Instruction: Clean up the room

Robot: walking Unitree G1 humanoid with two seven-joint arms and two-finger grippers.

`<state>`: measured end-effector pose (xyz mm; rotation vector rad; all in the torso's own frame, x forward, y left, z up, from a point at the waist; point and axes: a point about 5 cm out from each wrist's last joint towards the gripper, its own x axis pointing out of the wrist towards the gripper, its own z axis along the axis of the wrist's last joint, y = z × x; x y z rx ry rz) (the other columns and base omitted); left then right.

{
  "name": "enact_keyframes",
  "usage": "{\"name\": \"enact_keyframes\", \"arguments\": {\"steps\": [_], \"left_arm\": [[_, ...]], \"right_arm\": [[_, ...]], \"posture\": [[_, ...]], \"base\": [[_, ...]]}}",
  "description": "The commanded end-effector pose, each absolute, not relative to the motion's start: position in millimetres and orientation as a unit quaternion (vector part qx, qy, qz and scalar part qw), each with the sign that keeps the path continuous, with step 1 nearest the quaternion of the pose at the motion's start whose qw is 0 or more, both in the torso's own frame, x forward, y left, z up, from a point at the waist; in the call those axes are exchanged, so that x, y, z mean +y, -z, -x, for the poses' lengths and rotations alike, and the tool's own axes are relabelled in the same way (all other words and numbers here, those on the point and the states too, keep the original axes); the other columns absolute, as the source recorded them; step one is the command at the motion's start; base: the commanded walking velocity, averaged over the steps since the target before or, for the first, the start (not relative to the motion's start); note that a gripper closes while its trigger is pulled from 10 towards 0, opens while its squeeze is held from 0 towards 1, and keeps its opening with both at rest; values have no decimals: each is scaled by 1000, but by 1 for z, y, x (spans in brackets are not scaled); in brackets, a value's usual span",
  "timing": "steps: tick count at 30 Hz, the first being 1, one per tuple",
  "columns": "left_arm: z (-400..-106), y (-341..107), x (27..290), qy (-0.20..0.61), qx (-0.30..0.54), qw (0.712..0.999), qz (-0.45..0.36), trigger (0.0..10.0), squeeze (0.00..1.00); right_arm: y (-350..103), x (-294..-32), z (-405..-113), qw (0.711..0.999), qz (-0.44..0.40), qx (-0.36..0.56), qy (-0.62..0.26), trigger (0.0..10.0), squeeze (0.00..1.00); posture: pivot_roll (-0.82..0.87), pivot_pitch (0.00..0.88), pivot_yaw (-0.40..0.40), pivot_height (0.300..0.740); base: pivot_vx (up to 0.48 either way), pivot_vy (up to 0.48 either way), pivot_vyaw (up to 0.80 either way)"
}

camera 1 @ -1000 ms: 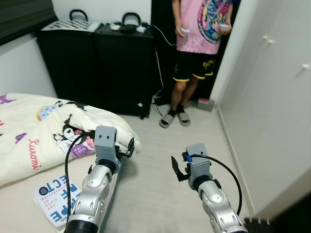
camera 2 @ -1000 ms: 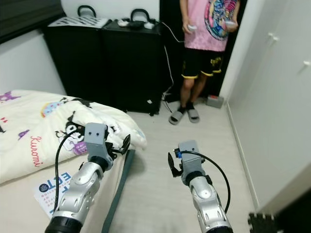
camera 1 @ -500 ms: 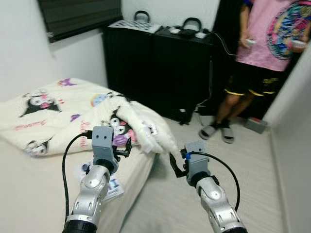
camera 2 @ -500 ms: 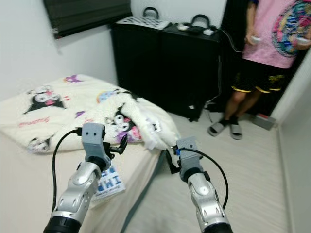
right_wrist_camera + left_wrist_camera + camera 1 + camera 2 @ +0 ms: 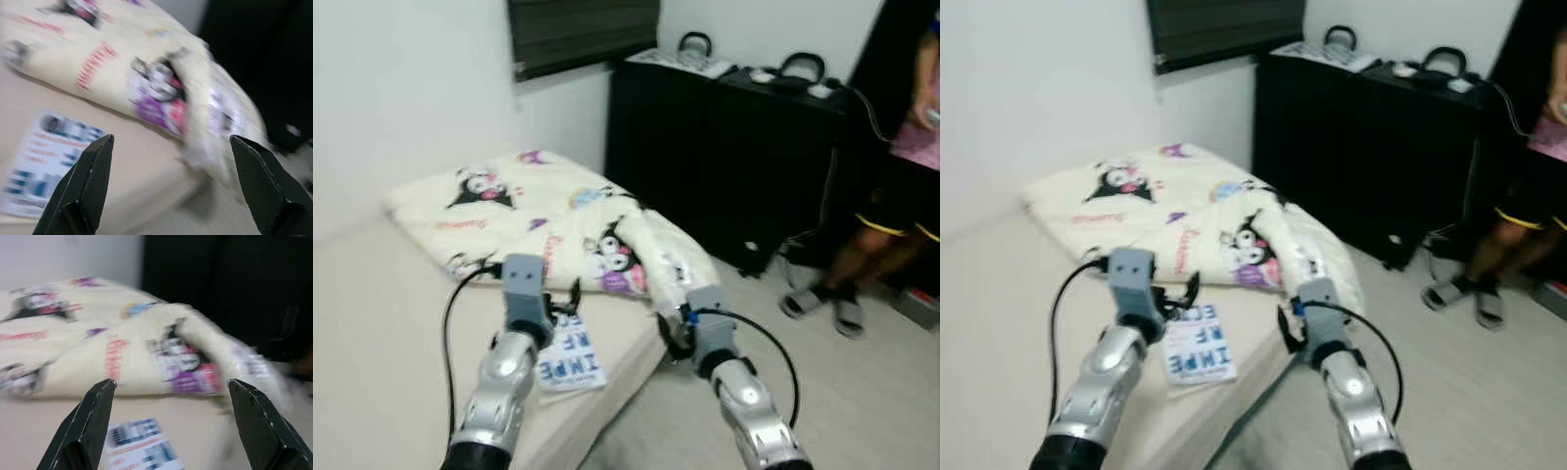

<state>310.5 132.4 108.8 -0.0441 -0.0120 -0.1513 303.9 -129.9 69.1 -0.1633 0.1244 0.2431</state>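
I hold the left gripper [image 5: 564, 297] and the right gripper [image 5: 668, 338] raised before the bed [image 5: 382, 323], each with fingers spread and empty. The book [image 5: 566, 357] lies flat on the mattress near its front edge, just short of the crumpled blanket [image 5: 558, 225] along the far edge. I judge the book to be the next pickup: bring the left gripper low at the cover's edge and clamp across its thickness, clear of the blanket.
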Motion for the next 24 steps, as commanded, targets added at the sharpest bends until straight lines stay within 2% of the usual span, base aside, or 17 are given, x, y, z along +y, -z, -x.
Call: {"name": "enact_keyframes", "arguments": {"steps": [1,24], "left_arm": [[-312,-107,130,83,4,996,17,10000,0],[-315,-95,133,75,50,996,-3,10000,0]], "right_arm": [[-63,-132,-302,987,85,71,-120,10000,0],[-61,-138,-299,991,72,66,-92,10000,0]], "posture": [[28,0,-64,740],[22,0,-36,740]], "base": [[0,0,800],[0,0,800]]}}
